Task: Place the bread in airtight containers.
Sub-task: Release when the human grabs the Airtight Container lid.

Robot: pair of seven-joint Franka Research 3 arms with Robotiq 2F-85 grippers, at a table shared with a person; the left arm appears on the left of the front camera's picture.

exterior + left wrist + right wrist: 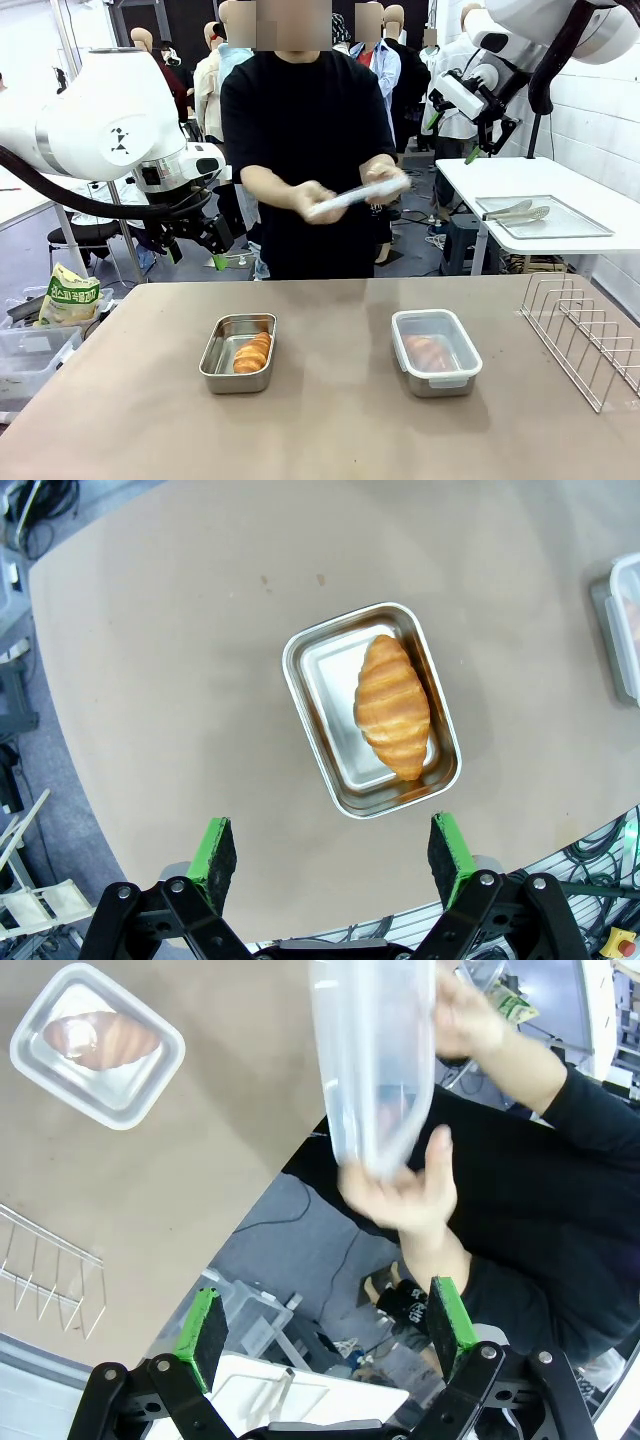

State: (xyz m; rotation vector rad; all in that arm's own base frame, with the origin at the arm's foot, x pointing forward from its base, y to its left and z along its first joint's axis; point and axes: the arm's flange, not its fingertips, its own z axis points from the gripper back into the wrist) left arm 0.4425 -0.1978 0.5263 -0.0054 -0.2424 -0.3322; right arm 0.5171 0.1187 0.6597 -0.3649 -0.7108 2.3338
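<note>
Tabletop below — left hand (335,855) (empty) gapes above croissant (394,706).

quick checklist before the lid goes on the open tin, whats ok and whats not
1. Open tin has no lid yet: ok.
2. Croissant lies fully inside that tin, nothing over the rim: ok.
3. Clear lid ready: ok, the person holds it in both hands, above the table's far edge.
4. Other tin already lidded with its roll inside: ok.
5. Left tool open and empty, above the open tin: ok.
6. Right tool open and empty, raised off the table: ok.
</note>
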